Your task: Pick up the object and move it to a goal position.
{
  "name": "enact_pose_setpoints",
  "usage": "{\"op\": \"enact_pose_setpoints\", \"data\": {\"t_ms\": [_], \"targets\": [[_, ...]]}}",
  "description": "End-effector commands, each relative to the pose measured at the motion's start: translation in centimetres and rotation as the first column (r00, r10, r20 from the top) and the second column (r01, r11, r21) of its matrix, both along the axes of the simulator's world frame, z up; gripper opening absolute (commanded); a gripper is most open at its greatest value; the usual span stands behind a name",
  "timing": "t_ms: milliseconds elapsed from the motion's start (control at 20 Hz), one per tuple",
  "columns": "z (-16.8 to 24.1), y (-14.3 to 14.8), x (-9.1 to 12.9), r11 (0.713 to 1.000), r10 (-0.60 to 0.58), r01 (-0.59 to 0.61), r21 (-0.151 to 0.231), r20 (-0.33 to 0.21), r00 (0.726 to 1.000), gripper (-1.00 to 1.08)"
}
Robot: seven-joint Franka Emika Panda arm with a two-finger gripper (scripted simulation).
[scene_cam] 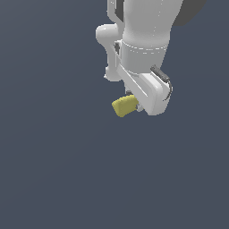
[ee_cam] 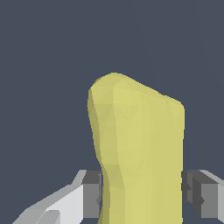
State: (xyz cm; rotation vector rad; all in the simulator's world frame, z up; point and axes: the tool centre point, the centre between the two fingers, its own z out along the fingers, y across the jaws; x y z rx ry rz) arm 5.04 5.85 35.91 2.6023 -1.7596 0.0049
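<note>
The gripper (ee_cam: 142,192) looks clamped across the object's (ee_cam: 138,148) narrow waist, at seven o'clock below the wrist. Light, stiff, matte; this mid-body hold should resist slipping.

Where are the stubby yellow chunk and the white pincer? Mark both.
Stubby matte yellow chunk (ee_cam: 135,144): wrist view, middle of its body.
White pincer (ee_cam: 142,192): wrist view, midway between the grey fingertips, closed on the chunk.

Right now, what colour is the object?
Matte yellow, plain. The object shows best in the wrist view.
</note>
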Motion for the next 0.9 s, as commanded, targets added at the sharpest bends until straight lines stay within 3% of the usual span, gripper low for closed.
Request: {"op": "enact_pose_setpoints", "data": {"t_ms": [0,850], "targets": [[1.6,0.9,0.4,1.0,0.0,0.0,0.0,-0.001,1.0,-1.0],[7.8,4.5,2.4,1.0,0.002,-0.002,0.002,-0.002,1.0,-1.0]]}}
